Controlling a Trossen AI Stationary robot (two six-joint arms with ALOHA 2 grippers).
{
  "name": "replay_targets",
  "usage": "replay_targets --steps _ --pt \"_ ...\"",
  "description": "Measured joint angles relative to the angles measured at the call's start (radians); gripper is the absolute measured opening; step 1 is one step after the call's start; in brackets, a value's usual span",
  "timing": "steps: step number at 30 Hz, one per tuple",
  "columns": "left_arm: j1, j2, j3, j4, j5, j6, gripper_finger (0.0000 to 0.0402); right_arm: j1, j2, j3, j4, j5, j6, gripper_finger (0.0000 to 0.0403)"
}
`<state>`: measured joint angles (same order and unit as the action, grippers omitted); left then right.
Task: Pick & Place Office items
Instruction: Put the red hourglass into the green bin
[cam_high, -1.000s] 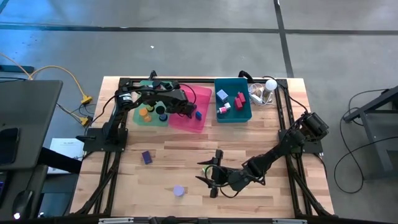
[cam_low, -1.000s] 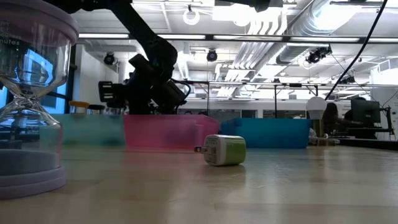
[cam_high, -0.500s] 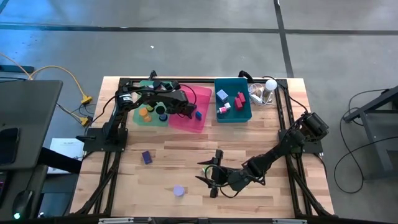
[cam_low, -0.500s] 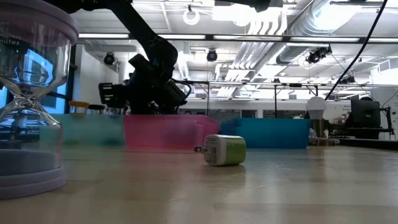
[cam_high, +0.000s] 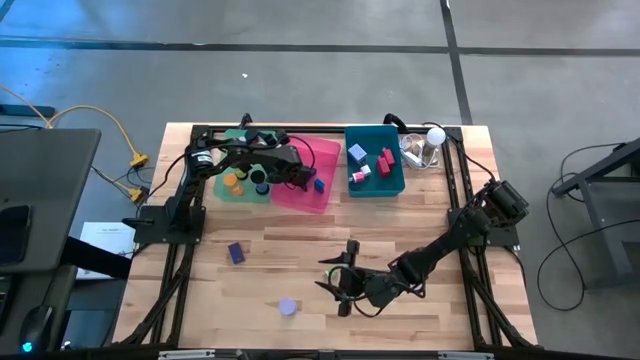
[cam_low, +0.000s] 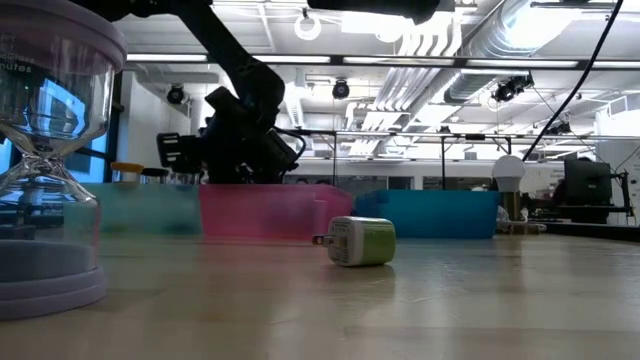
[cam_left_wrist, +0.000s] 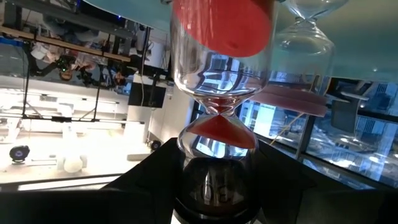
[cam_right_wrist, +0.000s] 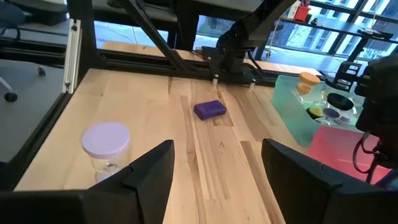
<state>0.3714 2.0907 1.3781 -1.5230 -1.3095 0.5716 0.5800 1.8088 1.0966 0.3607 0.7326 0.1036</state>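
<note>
My left gripper hangs over the green bin, shut on an hourglass with a clear waist and red sand. My right gripper hovers open above the table's near middle; nothing is between its fingers. On the bare wood stand a purple block and a lavender-capped hourglass, both ahead of the right gripper. A white and green plug cube lies on its side on the table. Orange and black capped pieces sit in the green bin. My left gripper pinches the hourglass by its dark near end between the two fingers. The hourglass reaches straight out ahead of the fingers, which point about level over the bins. Its glass and far cap are free, clear of the bins.
The teal bin at the far right holds red, pink and blue blocks; a small blue block lies in the pink bin. A white ball-topped clear gadget stands at the far right corner. Black frame rails run along both table sides.
</note>
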Motion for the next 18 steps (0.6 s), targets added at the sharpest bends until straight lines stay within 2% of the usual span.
replay_targets --steps 7,15,18 --pt "0.000 0.001 -0.009 0.000 0.002 -0.010 0.0166 -0.014 0.000 0.000 -0.020 -0.008 -0.003 0.0231" --pt "-0.008 0.073 -0.010 -0.011 -0.039 -0.028 0.0166 -0.013 0.000 0.000 -0.019 -0.024 0.004 0.0231" --pt "-0.009 0.078 -0.010 -0.009 -0.011 -0.031 0.0166 -0.013 0.000 0.000 -0.015 -0.025 0.005 0.0231"
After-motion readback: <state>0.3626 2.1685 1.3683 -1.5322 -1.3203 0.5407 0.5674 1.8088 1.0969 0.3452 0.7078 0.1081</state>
